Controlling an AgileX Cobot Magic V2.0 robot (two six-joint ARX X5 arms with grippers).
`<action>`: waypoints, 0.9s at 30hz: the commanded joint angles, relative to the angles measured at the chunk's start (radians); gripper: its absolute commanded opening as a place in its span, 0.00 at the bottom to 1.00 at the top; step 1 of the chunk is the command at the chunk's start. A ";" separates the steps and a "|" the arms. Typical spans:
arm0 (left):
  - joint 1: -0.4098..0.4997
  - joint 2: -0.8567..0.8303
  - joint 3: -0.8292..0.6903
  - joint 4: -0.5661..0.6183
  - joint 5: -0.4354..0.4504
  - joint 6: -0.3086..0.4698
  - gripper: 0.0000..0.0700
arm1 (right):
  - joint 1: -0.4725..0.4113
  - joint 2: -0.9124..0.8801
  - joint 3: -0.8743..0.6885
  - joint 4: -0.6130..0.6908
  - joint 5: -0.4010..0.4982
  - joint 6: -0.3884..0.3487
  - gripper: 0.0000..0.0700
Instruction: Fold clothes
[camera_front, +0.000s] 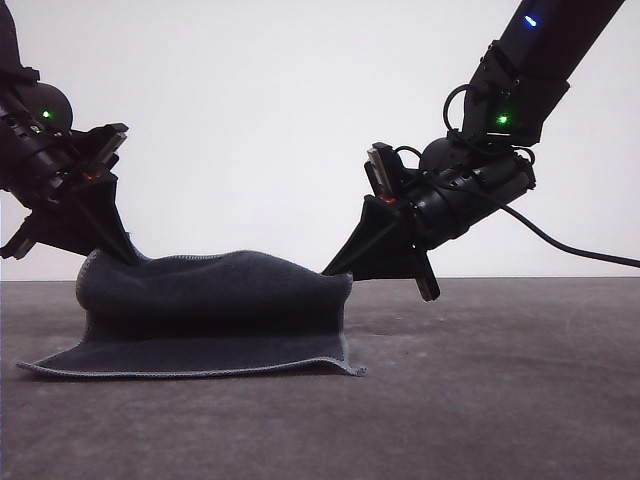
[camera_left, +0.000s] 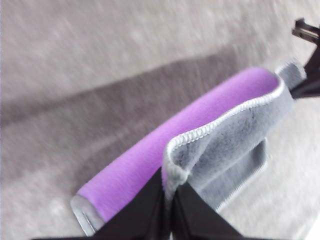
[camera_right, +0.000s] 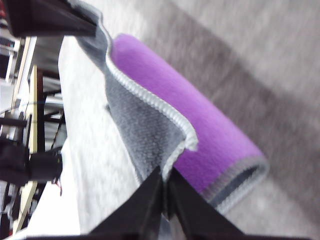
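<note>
On the grey table (camera_front: 500, 400), the cloth (camera_front: 215, 300) lies half folded; left gripper (camera_front: 128, 258) and right gripper (camera_front: 335, 268) each pinch a raised corner. Next, probably lay that edge onto the cloth's flat edge.

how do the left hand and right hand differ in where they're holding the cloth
The left hand pinches the cloth at its left top corner, where the fabric rolls over in a rounded fold. The right hand pinches the right top corner, where the fabric hangs straight down. The left hand reaches in from the left edge, the right hand slants down from upper right. Both are shut on the hemmed edge, at much the same height.
</note>
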 joint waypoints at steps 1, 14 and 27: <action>0.000 0.001 0.020 -0.003 0.010 0.030 0.00 | 0.010 0.006 0.022 -0.004 -0.004 -0.047 0.02; -0.001 0.001 0.020 -0.056 0.019 0.044 0.00 | 0.032 0.006 0.022 -0.027 -0.041 -0.051 0.02; -0.001 0.001 0.020 -0.088 0.053 0.056 0.12 | 0.030 0.006 0.022 -0.048 -0.056 -0.065 0.24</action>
